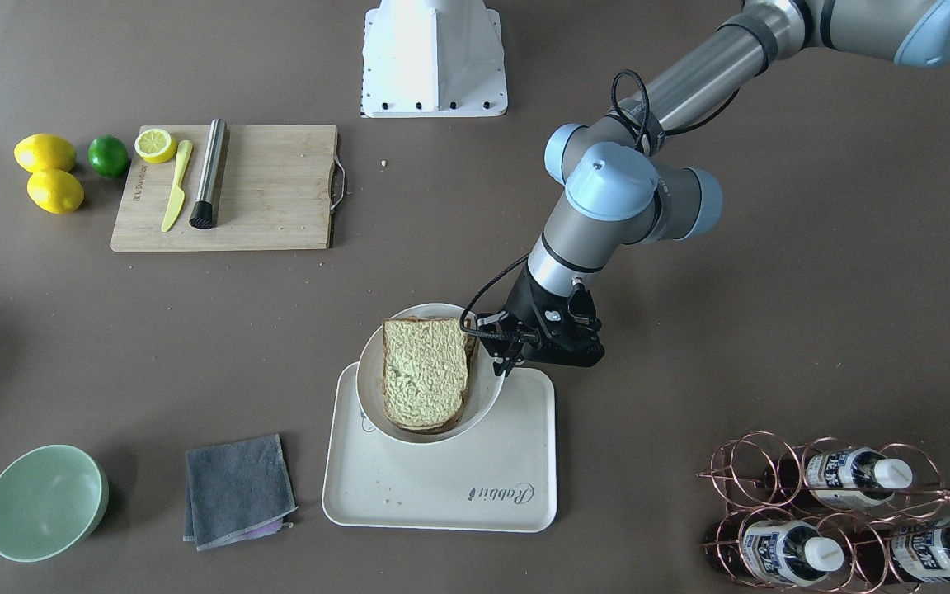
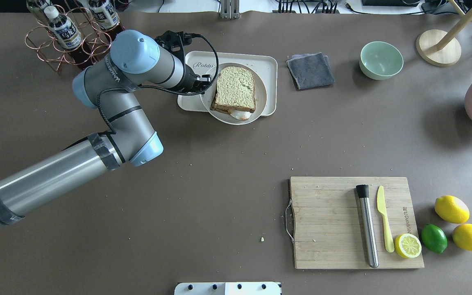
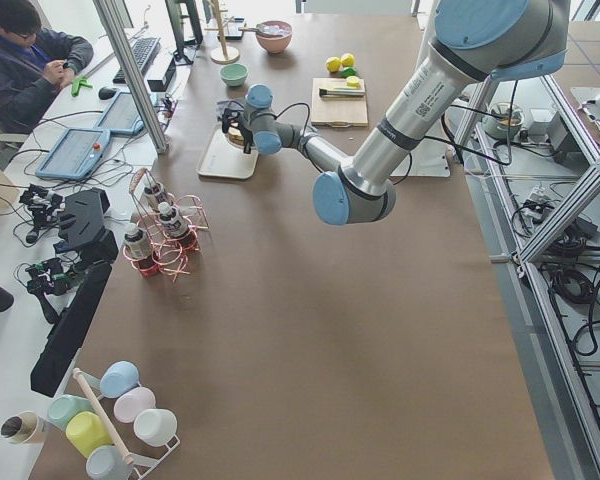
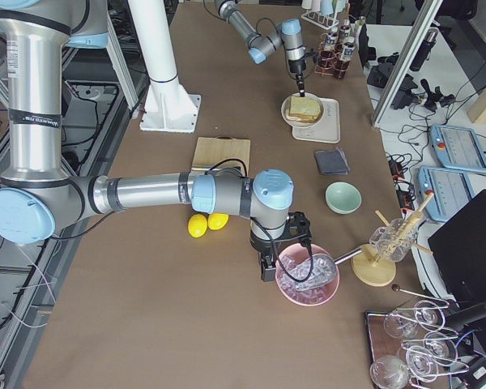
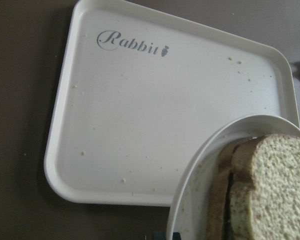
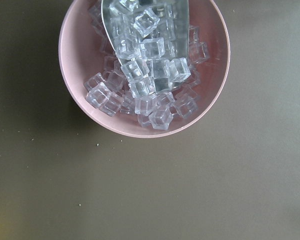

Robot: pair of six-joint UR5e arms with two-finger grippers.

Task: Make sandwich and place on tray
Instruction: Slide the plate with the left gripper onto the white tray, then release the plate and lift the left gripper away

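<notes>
Nearest to the robot, on its right side, a wooden cutting board [image 2: 330,221] lies on the table with a steel muddler [image 2: 367,225], a yellow knife [image 2: 383,219] and a half lemon [image 2: 408,245] on it. Just beside the board are a lime [image 2: 433,237] and two whole lemons [image 2: 451,209]. Farther out, the left arm reaches across the table, and the left hand [image 1: 501,361] is closed on the rim of the round white plate [image 2: 262,96], at the side toward the robot's left. The sandwich [image 2: 235,88] lies flat on this plate, with its top slice facing up. It is almost square, a little longer in the direction away from the robot, and its sides run nearly parallel to the sides of the tray. The fried egg [image 2: 241,115] comes out between the slices at the edge that points to the robot. The plate sits partly over the tray [image 2: 268,65] and hangs over the tray's near edge. The tray has its long axis across the table, and the word "Rabbit" is in its far corner on the robot's left. Beyond, a gray cloth [image 2: 310,70] and a green bowl [image 2: 381,60] lie to the right of the tray, and a copper bottle rack [image 2: 68,37] stands to the left. The right hand [image 4: 285,258] hangs over a pink bowl [image 6: 72,75] of ice cubes [image 6: 150,75]; it is open.
</notes>
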